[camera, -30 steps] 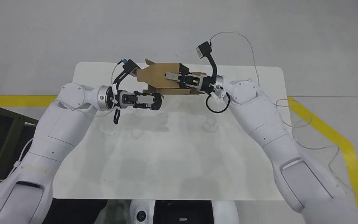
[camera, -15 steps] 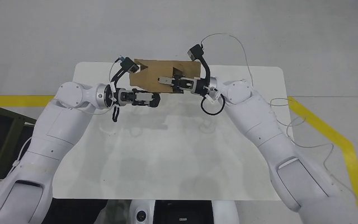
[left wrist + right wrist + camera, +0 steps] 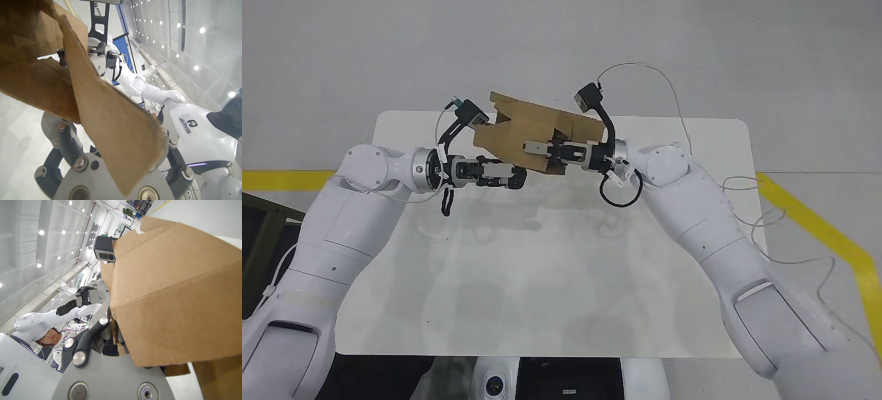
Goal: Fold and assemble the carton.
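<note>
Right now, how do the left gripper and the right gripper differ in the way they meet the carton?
Position: the left gripper sits at the carton's near edge, toward the left, while the right gripper lies over its middle, coming from the right. Contact: a loose flap runs across the left gripper; a creased outer panel lies over the right gripper. Both meet the carton above the far edge of the table.
</note>
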